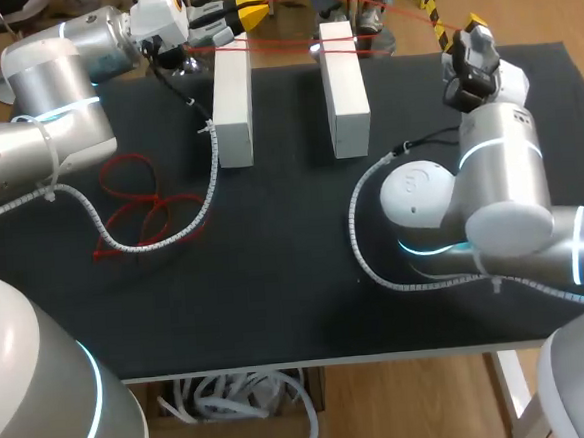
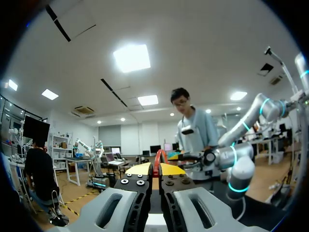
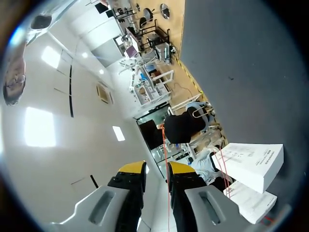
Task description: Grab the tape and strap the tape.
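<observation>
A thin red tape (image 1: 347,3) runs from my left gripper (image 1: 253,9), beyond the table's far edge, across the far ends of two white boxes (image 1: 232,103) (image 1: 346,95) towards my right gripper (image 1: 474,24). More of it lies in loose loops (image 1: 143,204) on the black table at the left. In the left wrist view my left gripper (image 2: 156,168) is shut on the red tape (image 2: 160,155), which arches over its yellow tips. My right gripper (image 3: 156,168) stands narrowly open, and a red strand (image 3: 165,145) passes between its fingers. Both boxes (image 3: 251,163) lie beside it.
A white ribbed cable (image 1: 209,175) from my left arm trails over the black table (image 1: 277,290) beside the left box. Another ribbed cable (image 1: 358,234) curves around my right arm's base (image 1: 421,205). A gap separates the two boxes.
</observation>
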### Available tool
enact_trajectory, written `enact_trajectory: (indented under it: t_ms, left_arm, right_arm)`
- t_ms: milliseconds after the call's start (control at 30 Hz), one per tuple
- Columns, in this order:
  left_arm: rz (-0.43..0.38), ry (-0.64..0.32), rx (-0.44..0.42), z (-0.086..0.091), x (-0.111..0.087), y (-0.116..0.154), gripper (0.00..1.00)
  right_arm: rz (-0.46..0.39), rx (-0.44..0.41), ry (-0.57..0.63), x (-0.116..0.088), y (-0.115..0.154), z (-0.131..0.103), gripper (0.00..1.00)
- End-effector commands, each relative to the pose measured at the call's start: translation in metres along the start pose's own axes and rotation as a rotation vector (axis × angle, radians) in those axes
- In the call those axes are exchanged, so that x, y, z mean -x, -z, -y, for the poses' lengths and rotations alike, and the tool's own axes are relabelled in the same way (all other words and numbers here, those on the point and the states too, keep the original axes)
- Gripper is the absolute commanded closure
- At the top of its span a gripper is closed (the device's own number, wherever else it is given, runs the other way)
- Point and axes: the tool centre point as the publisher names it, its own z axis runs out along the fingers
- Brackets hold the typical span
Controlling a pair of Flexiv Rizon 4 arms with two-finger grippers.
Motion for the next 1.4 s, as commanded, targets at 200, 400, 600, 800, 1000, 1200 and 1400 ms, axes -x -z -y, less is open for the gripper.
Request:
enact_trajectory:
  t_ms: [200,400,600,800,1000,1200,1400]
  left_arm:
    - [0.000,-0.002,-0.004,-0.001,0.000,0.000,1.00]
    - [0.000,-0.002,-0.004,-0.001,0.000,0.000,1.00]
    - [0.000,-0.002,-0.004,-0.001,0.000,0.000,1.00]
    - [0.000,-0.002,-0.004,-0.001,0.000,0.000,1.00]
    - [0.000,-0.002,-0.004,-0.001,0.000,0.000,1.00]
    - [0.000,-0.002,-0.004,-0.001,0.000,0.000,1.00]
    - [0.000,-0.002,-0.004,-0.001,0.000,0.000,1.00]
  right_arm:
    - [-0.001,0.008,0.008,0.001,-0.001,0.003,1.00]
    - [0.016,0.024,0.108,0.003,-0.003,0.004,1.00]
    - [-0.030,-0.011,0.308,0.002,0.001,0.005,1.00]
    - [0.015,0.017,0.437,-0.008,0.003,0.010,1.00]
    - [0.015,0.017,0.437,-0.008,0.003,0.010,1.00]
    - [0.015,0.017,0.437,-0.008,0.003,0.010,1.00]
    - [0.015,0.017,0.437,-0.008,0.003,0.010,1.00]
